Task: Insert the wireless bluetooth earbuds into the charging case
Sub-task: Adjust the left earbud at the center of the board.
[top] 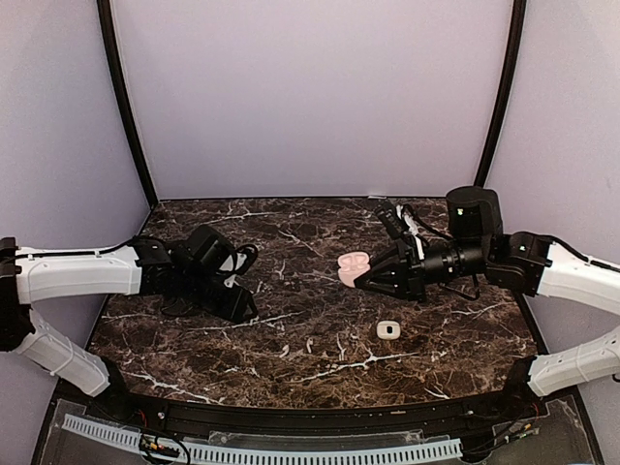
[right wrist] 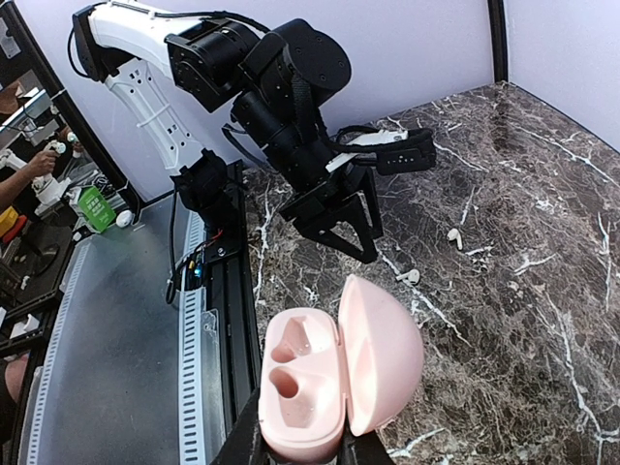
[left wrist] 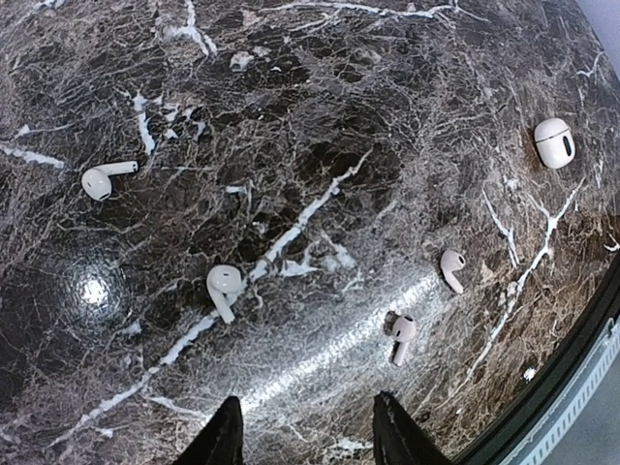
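Several tiny white earbuds lie loose on the marble in the left wrist view: one (left wrist: 102, 179) at the left, one (left wrist: 223, 286) in the middle, two (left wrist: 451, 269) (left wrist: 401, 331) at the right. My left gripper (left wrist: 310, 441) hovers open and empty above them, nearest the middle and lower right ones. My right gripper (right wrist: 302, 453) is shut on an open pink charging case (right wrist: 310, 383) and holds it above the table, lid up, both sockets empty. In the top view the case (top: 354, 263) is at centre right, the left gripper (top: 244, 308) at the left.
A small closed white case (top: 388, 329) lies on the marble table (top: 291, 378) right of centre, also in the left wrist view (left wrist: 554, 142). The left arm (right wrist: 291, 87) fills the background of the right wrist view. Two earbuds (right wrist: 453, 234) (right wrist: 409, 277) show there.
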Robot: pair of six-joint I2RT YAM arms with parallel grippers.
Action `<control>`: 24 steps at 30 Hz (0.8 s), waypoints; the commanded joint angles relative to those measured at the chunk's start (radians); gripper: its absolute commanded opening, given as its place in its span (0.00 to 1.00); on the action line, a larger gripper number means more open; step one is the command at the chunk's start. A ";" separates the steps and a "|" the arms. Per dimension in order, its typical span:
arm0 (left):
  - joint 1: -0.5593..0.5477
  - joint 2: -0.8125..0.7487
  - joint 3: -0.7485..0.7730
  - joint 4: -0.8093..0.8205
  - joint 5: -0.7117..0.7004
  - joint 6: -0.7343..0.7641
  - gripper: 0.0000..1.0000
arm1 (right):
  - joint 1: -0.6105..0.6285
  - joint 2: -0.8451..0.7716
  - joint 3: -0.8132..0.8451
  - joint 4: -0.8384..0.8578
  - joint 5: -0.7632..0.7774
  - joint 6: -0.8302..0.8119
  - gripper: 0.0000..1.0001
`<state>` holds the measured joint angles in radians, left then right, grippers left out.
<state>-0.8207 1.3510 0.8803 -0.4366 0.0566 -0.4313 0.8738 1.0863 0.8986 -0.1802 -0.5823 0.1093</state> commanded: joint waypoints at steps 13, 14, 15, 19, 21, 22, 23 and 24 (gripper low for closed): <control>-0.083 0.208 0.160 -0.065 0.162 0.123 0.39 | -0.027 -0.050 -0.039 -0.010 -0.004 -0.017 0.00; -0.088 0.226 0.175 -0.070 0.152 0.117 0.39 | -0.028 -0.051 -0.042 -0.008 -0.004 -0.017 0.00; -0.098 0.236 0.183 -0.081 0.148 0.112 0.39 | -0.028 -0.053 -0.044 -0.007 -0.004 -0.016 0.00; -0.122 0.293 0.219 -0.109 0.118 0.094 0.40 | -0.033 -0.059 -0.046 -0.008 -0.005 -0.019 0.00; -0.132 0.318 0.233 -0.125 0.102 0.097 0.43 | -0.035 -0.063 -0.047 -0.008 -0.005 -0.020 0.00; -0.135 0.334 0.237 -0.132 0.094 0.102 0.44 | -0.036 -0.062 -0.049 -0.007 -0.006 -0.020 0.00; -0.137 0.348 0.245 -0.135 0.089 0.104 0.45 | -0.038 -0.063 -0.051 -0.006 -0.009 -0.020 0.00; -0.138 0.353 0.248 -0.137 0.082 0.109 0.46 | -0.038 -0.062 -0.053 -0.005 -0.010 -0.020 0.00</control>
<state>-0.9485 1.6794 1.0966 -0.5083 0.1799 -0.3340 0.8471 1.0428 0.8616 -0.2020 -0.5831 0.1017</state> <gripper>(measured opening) 0.445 0.185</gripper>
